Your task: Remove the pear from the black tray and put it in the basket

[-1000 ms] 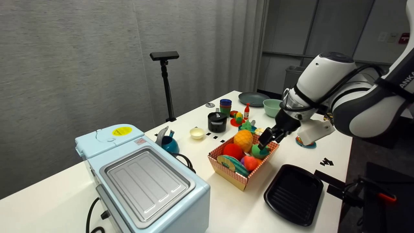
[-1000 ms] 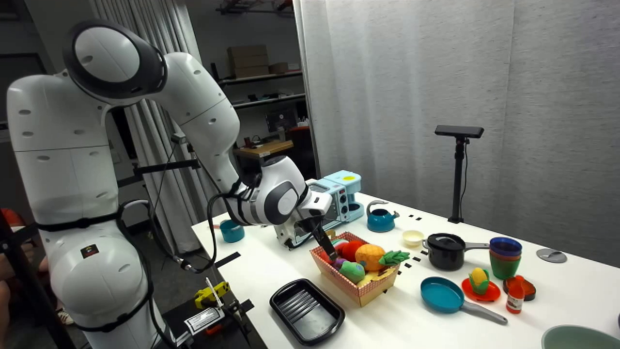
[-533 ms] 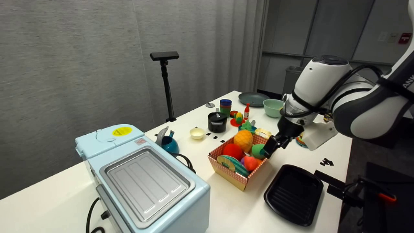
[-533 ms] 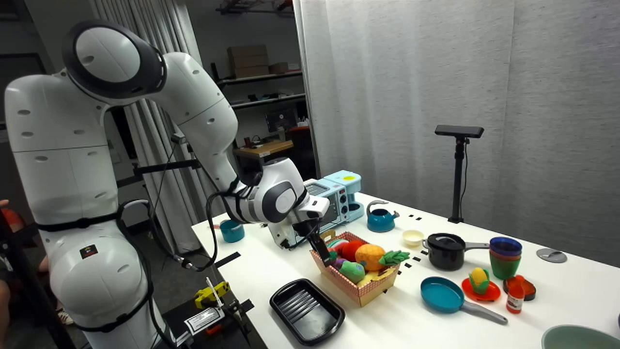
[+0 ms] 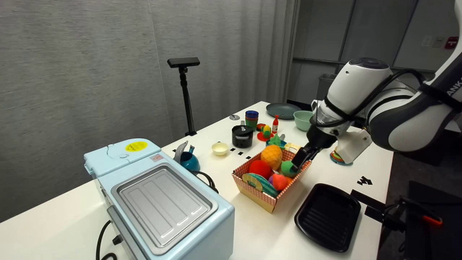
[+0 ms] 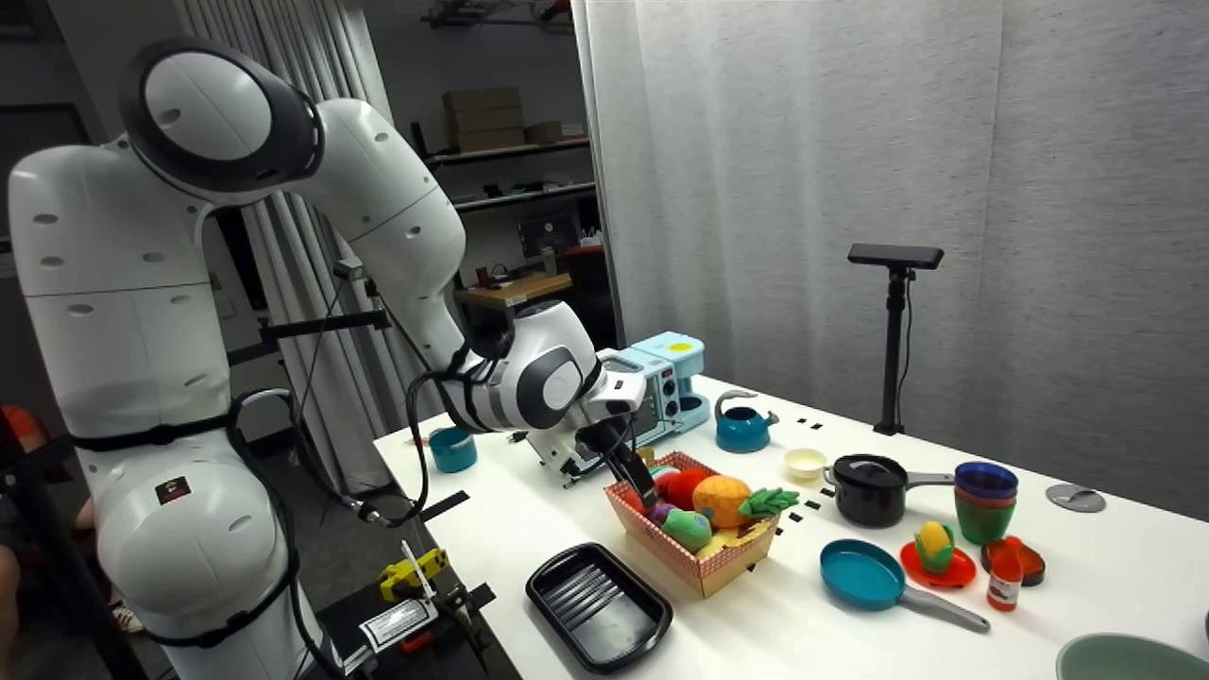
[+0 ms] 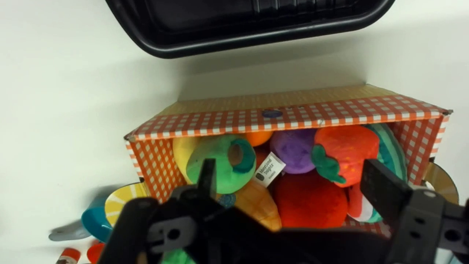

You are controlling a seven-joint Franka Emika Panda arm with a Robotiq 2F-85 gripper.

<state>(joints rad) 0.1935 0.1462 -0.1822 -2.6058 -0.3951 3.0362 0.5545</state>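
The green pear (image 7: 220,150) lies in the tan, red-checked basket (image 7: 234,123) among other toy fruits. It also shows in both exterior views (image 5: 287,168) (image 6: 688,531). The basket stands on the table in both exterior views (image 5: 254,196) (image 6: 652,543). The black tray (image 5: 328,216) stands beside the basket and holds nothing visible; it also shows in an exterior view (image 6: 600,604) and partly in the wrist view (image 7: 205,18). My gripper (image 7: 289,165) is open and empty, over the basket. One finger (image 7: 209,172) overlaps the pear in the wrist view; I cannot tell whether it touches.
A purple fruit (image 7: 293,150), a strawberry (image 7: 351,150), a red fruit (image 7: 309,205) and a pineapple (image 6: 723,501) share the basket. A light-blue appliance (image 5: 166,209), black pot (image 6: 869,491), teal pan (image 6: 859,574) and teal kettle (image 6: 742,430) stand on the table.
The gripper moved slightly down toward the tray side of the basket, then back up and inward over it. The pear, basket and tray have not visibly moved.
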